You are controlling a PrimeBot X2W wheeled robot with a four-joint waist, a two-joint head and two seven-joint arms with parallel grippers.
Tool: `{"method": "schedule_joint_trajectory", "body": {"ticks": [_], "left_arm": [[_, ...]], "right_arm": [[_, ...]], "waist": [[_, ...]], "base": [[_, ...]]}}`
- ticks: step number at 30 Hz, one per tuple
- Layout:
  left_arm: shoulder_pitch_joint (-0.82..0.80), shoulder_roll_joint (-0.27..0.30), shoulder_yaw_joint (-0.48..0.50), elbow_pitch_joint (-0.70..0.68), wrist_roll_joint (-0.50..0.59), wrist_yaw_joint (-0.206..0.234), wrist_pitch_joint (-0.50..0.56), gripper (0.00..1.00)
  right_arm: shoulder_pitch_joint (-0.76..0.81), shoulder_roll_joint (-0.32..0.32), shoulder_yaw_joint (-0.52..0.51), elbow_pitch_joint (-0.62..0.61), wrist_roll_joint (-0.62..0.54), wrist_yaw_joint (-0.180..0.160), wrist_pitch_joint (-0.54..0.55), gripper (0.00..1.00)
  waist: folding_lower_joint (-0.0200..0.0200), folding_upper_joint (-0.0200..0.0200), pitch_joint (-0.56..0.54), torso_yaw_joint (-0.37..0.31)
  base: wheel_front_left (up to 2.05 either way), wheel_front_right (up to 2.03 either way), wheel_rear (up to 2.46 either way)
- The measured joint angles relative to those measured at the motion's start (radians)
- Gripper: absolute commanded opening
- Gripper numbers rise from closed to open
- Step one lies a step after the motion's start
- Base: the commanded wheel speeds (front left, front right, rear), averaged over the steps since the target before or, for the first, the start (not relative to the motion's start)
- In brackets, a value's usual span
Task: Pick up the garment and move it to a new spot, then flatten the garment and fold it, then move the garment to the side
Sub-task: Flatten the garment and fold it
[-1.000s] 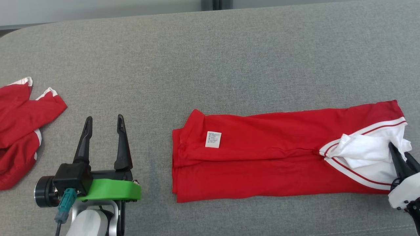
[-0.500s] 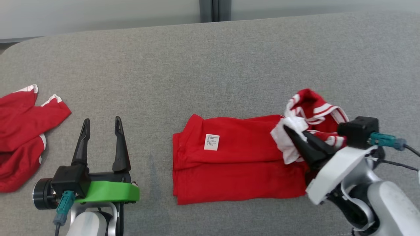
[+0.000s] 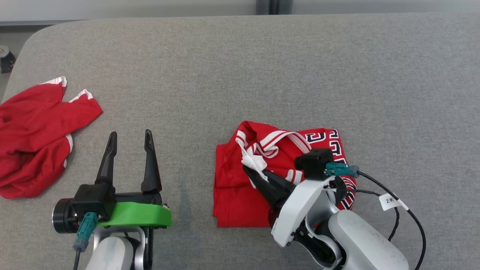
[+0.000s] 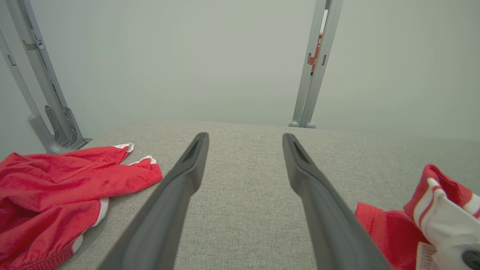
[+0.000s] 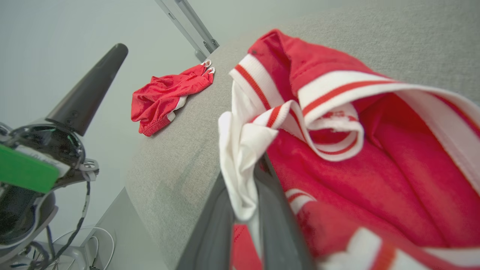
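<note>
The garment is a red jersey with white striped trim and dark lettering, lying doubled over on the grey cloth surface at centre right. My right gripper is shut on its white trimmed edge, held above the garment's left half. In the right wrist view the white cloth is pinched between the shut fingers, with red folds to the right. My left gripper stands open and holds nothing, left of the garment; the left wrist view shows its fingers spread over bare cloth.
A second red garment lies crumpled at the surface's left edge, also in the left wrist view and in the right wrist view. Grey frame posts stand behind the far edge. A cable trails from the right wrist.
My right gripper has carried the garment's white-trimmed end leftward over the rest, doubling it so the lettering now shows. The head camera has shifted. The left gripper has stayed open in place.
</note>
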Motion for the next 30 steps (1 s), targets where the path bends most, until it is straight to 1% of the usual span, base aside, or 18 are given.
{"method": "schedule_joint_trajectory", "body": {"ticks": [1, 2, 5, 7, 12, 14, 16, 18, 21, 24, 27, 30], "left_arm": [[0.0, -0.004, 0.002, 0.002, 0.0, -0.001, 0.0, 1.0], [0.0, -0.008, 0.003, 0.005, 0.002, -0.003, 0.0, 1.0], [0.0, -0.016, 0.01, 0.009, 0.013, -0.009, 0.0, 1.0], [0.0, -0.019, 0.015, 0.012, 0.018, -0.012, 0.0, 1.0], [-0.001, -0.024, 0.03, 0.017, 0.027, -0.02, 0.0, 1.0], [0.0, -0.024, 0.039, 0.02, 0.03, -0.024, 0.0, 1.0], [0.001, -0.024, 0.045, 0.021, 0.035, -0.026, 0.0, 1.0], [0.007, -0.023, 0.05, 0.023, 0.038, -0.026, 0.0, 1.0], [0.021, -0.017, 0.056, 0.025, 0.043, -0.025, 0.0, 1.0], [0.032, -0.011, 0.056, 0.027, 0.044, -0.025, 0.0, 1.0], [0.04, -0.006, 0.053, 0.026, 0.047, -0.025, 0.0, 1.0], [0.048, 0.002, 0.052, 0.026, 0.047, -0.025, 0.005, 1.0]], "right_arm": [[-0.006, 0.002, 0.007, 0.019, 0.0, 0.0, -0.016, 0.45], [-0.012, 0.002, 0.015, 0.039, 0.0, 0.0, -0.034, 1.0], [-0.03, 0.001, 0.042, 0.069, 0.0, 0.0, -0.104, 1.0], [-0.047, -0.008, 0.075, 0.062, -0.003, 0.0, -0.17, 1.0], [-0.068, -0.061, 0.131, -0.02, -0.009, 0.0, -0.322, 1.0], [-0.067, -0.091, 0.11, -0.061, -0.014, 0.0, -0.356, 1.0], [-0.056, -0.117, 0.056, -0.095, -0.034, 0.0, -0.371, 1.0], [-0.022, -0.142, -0.03, -0.124, -0.061, 0.0, -0.379, 1.0], [0.056, -0.176, -0.194, -0.159, -0.115, 0.0, -0.381, 1.0], [0.14, -0.203, -0.332, -0.181, -0.16, 0.0, -0.384, 1.0], [0.224, -0.219, -0.443, -0.197, -0.2, 0.0, -0.384, 1.0], [0.295, -0.222, -0.527, -0.22, -0.229, 0.0, -0.373, 1.0]], "waist": [[0.0, 0.0, 0.003, 0.003], [0.0, 0.0, 0.006, 0.006], [0.0, 0.0, 0.011, 0.009], [0.0, 0.0, 0.013, 0.007], [0.0, 0.0, 0.01, -0.004], [0.0, 0.0, 0.005, -0.011], [0.0, 0.0, -0.001, -0.018], [0.0001, 0.0, -0.007, -0.027], [0.0, 0.0, -0.019, -0.043], [0.0, 0.0, -0.029, -0.06], [0.0, 0.0, -0.038, -0.077], [0.0, 0.0, -0.048, -0.091]], "base": [[0.0, 0.0, 0.0], [0.0, 0.0, 0.0], [0.0, 0.0, 0.0], [0.0, 0.0, 0.0], [0.0, 0.0, 0.0], [0.0, 0.0, 0.0], [0.0, 0.0, 0.0], [0.0, 0.0, 0.0], [0.0, 0.0, 0.0], [0.0, 0.0, 0.0], [0.0, 0.0, 0.0], [0.0, 0.0, 0.0]]}}
